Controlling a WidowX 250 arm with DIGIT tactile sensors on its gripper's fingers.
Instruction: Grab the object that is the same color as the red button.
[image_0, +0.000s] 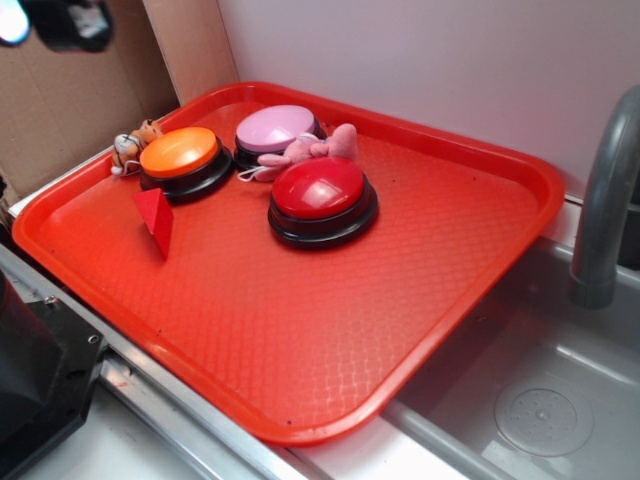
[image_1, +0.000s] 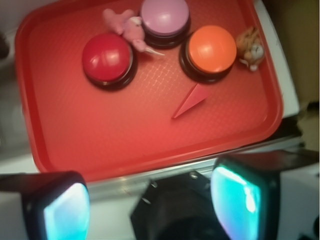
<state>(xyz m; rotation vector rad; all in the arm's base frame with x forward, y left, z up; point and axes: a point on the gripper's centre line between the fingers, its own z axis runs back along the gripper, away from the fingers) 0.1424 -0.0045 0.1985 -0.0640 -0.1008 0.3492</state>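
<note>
My fingers (image_1: 150, 200) hang spread and empty above the tray's (image_1: 60, 145) near edge, and the red wedge (image_1: 191, 100) (just beside the orange button (image_1: 209, 50)) nearly matches the tray, so I risk clipping that button.

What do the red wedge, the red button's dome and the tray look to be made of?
Red wedge: matte, no glare, flat faces; likely painted wood or dull plastic, can't tell which.
Red button: glossy dome with highlights on a black base, likely hard plastic.
Tray: red, with a fine diamond-textured floor and smooth raised rim, looks like moulded plastic.
</note>
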